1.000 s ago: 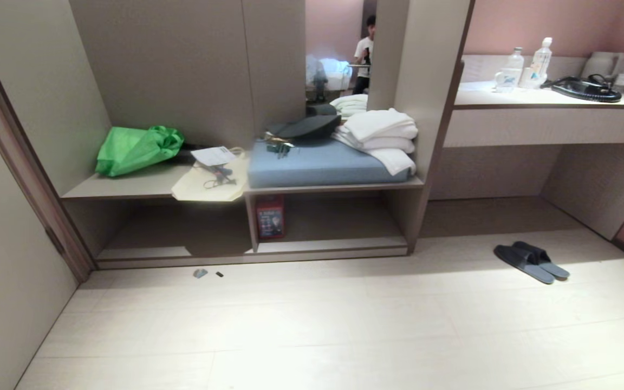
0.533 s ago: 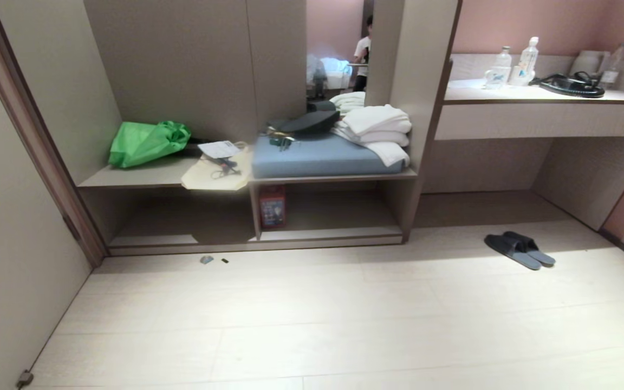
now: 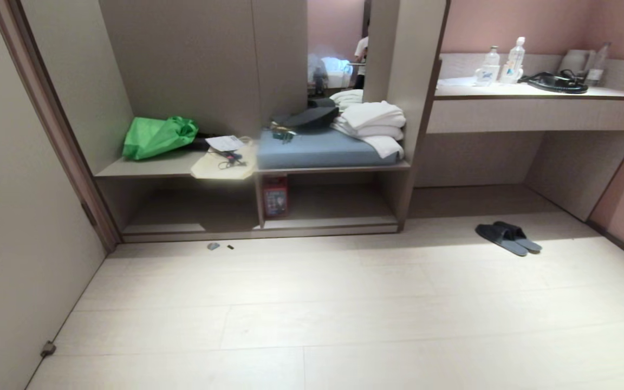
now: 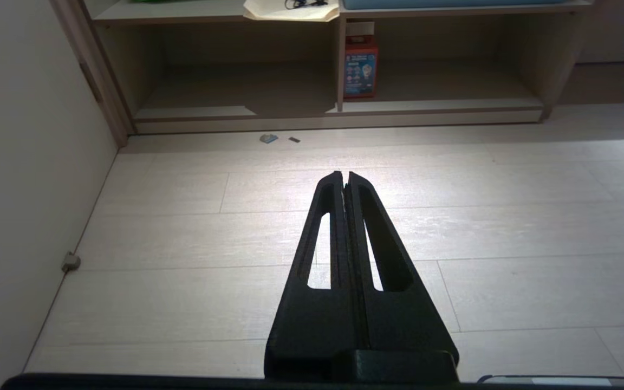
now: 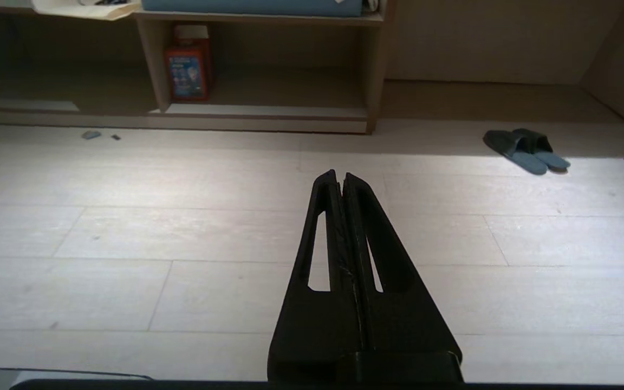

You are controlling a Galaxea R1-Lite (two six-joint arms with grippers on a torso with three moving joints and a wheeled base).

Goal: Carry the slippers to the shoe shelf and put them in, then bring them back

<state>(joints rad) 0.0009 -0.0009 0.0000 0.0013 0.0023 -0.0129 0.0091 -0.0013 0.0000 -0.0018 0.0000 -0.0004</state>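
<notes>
Nearest thing in each wrist view is its own pincer: left gripper (image 4: 343, 174) and right gripper (image 5: 339, 174) both have their jaws pressed together, holding nothing, hanging over bare floor (image 3: 344, 303). Neither arm shows in the head view at all.

Farther out, the slippers (image 3: 508, 238) sit side by side on the floor, well off to the right of the shoe shelf (image 3: 333, 222) and just in front of the recess under the desk counter (image 3: 534, 95). So the step in hand looks like the approach. My take: roll the base up so the pair sits squarely ahead of the right arm, spread that pincer before dropping, and come at the straps, which are probably the only grabbable bit on something that flat.

View differences: the right wrist view catches the slippers, the left wrist one doesn't. Only the head view shows the bench top with the green bag (image 3: 157, 136) and towels (image 3: 371, 125), plus what seems to be a person in a mirror, hard to tell.
</notes>
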